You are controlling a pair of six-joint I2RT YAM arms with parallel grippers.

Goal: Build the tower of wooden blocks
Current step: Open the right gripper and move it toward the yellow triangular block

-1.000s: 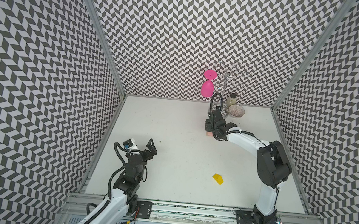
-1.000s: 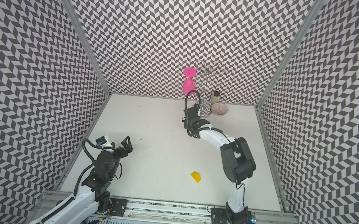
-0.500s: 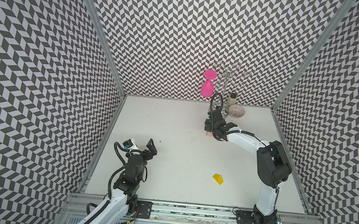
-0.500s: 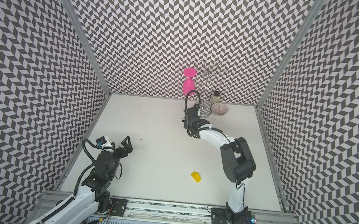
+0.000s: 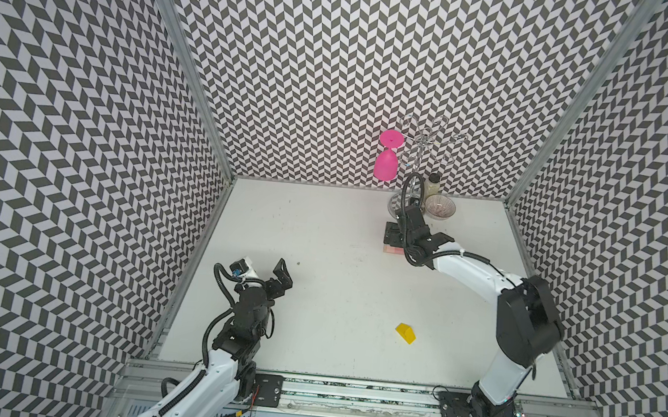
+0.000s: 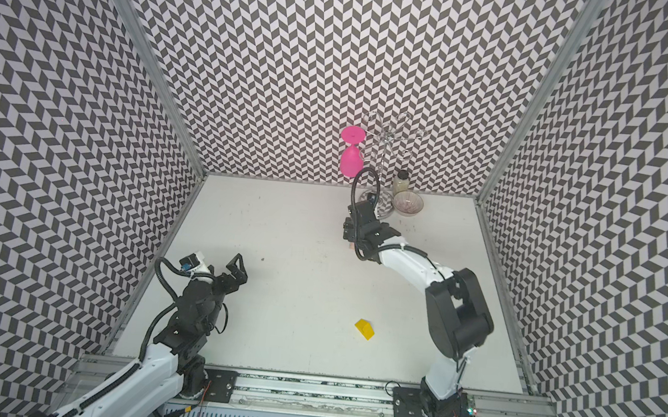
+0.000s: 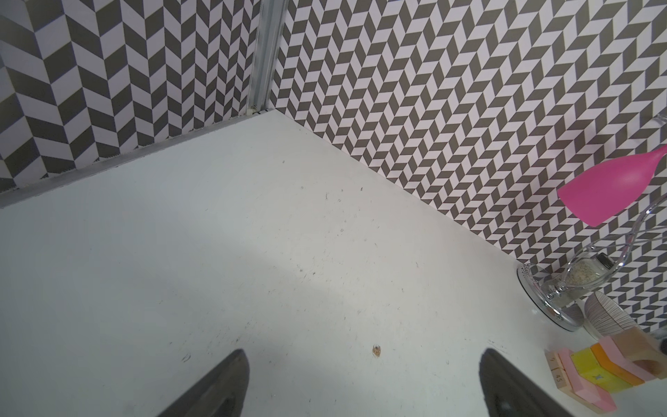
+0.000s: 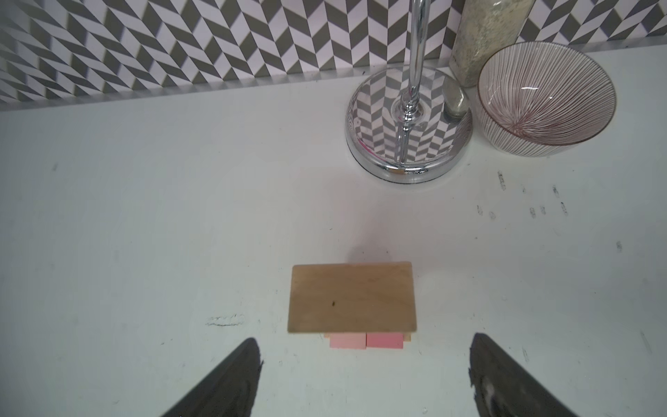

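The tower [image 7: 606, 368] stands at the back right of the table, with tan, pink, yellow and orange layers and a tan notched arch on top. From the right wrist view I see its tan top face [image 8: 352, 298] and two pink bar ends [image 8: 366, 340] below it. My right gripper [image 8: 364, 339] hovers over the tower [image 5: 392, 250], open, with nothing between its fingers. In both top views a yellow roof-shaped piece [image 5: 405, 333] [image 6: 364, 328] lies alone at the front middle. Near the left wall my left gripper [image 5: 271, 274] [image 7: 364, 355] is open and empty.
Just behind the tower stand a chrome wire stand [image 5: 421, 151] with a round base [image 8: 409, 122], a magenta goblet [image 5: 387, 160] hanging from it, a striped glass bowl [image 8: 546, 99] and a jar of grains [image 5: 433, 184]. Patterned walls close in three sides.
The right gripper's jaws have spread wider over the tower. The right arm has shifted a little to the right, the left arm has not moved, and the yellow piece lies where it was.
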